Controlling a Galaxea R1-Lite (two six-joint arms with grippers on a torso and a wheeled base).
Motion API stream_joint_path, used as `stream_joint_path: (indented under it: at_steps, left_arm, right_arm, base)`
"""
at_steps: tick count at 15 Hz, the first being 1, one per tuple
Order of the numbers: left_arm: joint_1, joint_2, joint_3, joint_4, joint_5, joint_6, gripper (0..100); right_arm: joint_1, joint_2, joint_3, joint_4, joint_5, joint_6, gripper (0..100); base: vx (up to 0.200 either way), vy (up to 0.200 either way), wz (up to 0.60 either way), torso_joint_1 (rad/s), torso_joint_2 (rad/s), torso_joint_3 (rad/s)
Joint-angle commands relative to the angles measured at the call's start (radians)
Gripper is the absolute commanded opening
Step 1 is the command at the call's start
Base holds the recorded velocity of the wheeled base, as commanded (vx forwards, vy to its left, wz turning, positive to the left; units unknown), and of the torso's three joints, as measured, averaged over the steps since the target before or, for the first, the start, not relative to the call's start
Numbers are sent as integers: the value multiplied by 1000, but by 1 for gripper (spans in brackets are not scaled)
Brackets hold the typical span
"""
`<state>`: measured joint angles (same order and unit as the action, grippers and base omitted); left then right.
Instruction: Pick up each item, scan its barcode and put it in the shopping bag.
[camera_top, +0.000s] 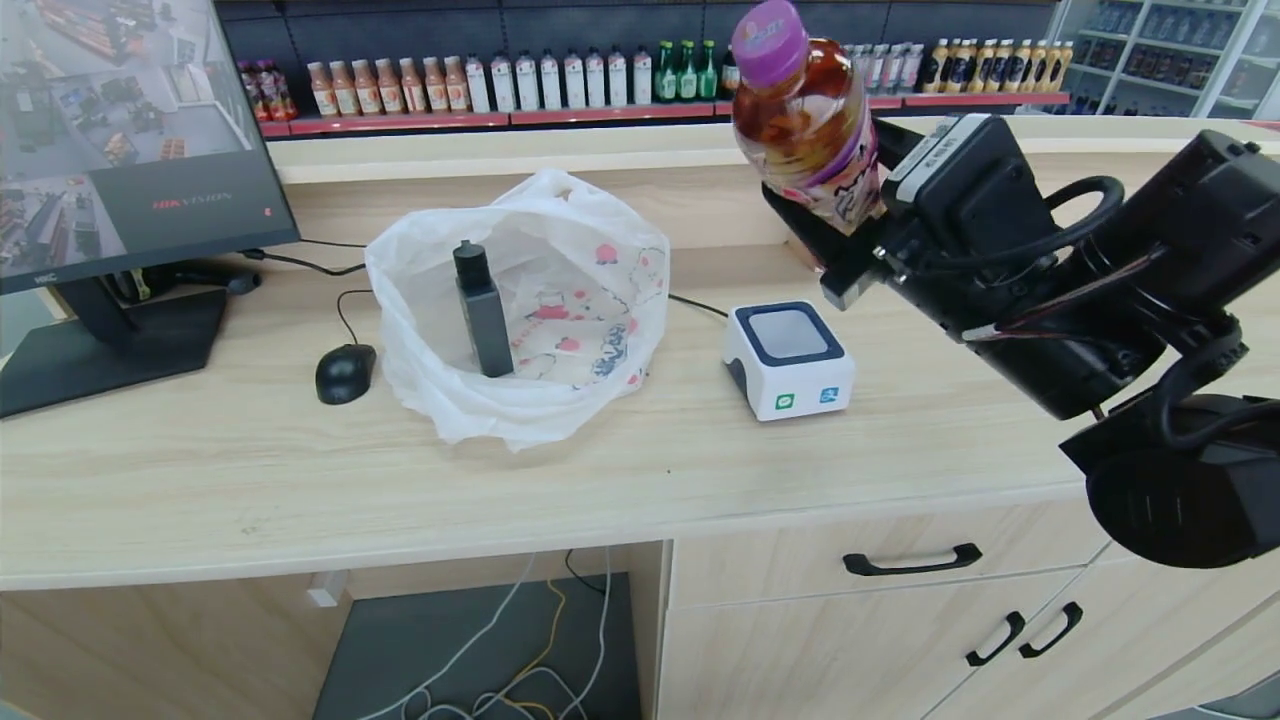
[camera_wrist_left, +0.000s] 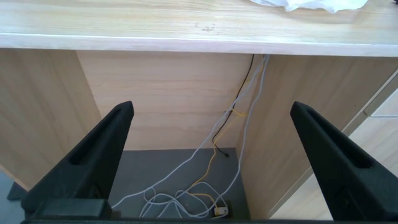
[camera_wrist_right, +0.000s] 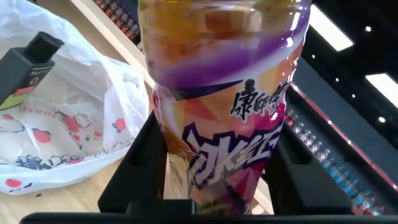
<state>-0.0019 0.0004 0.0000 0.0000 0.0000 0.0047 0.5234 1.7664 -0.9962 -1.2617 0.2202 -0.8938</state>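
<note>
My right gripper (camera_top: 835, 225) is shut on a tea bottle (camera_top: 805, 115) with a purple cap, held tilted high above the counter, up and to the right of the white barcode scanner (camera_top: 790, 360). The same bottle (camera_wrist_right: 221, 106) sits between the black fingers (camera_wrist_right: 140, 158) in the right wrist view. A white shopping bag (camera_top: 520, 300) stands open on the counter left of the scanner, with a dark grey bottle (camera_top: 482, 310) upright inside; bag (camera_wrist_right: 74, 124) and dark bottle (camera_wrist_right: 28, 65) show beside the held bottle too. My left gripper (camera_wrist_left: 211, 162) is open in front of the counter, holding nothing.
A monitor (camera_top: 120, 130) stands at the far left with a black mouse (camera_top: 345, 373) beside the bag. Cables (camera_wrist_left: 205, 180) hang in the recess under the counter. Drawers with black handles (camera_top: 910, 562) are at the front right. Shelves of bottles (camera_top: 560, 80) line the back.
</note>
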Motion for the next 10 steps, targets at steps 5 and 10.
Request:
stream_joint_path:
  at_steps: [5, 10]
  left_arm:
    - [0, 0, 0, 0, 0, 0, 100]
    - [0, 0, 0, 0, 0, 0, 100]
  right_arm:
    - [-66, 45, 7, 1, 169, -105, 0]
    - [-115, 102, -15, 1, 298, -166, 0]
  base:
    - [0, 0, 0, 0, 0, 0]
    - [0, 0, 0, 0, 0, 0]
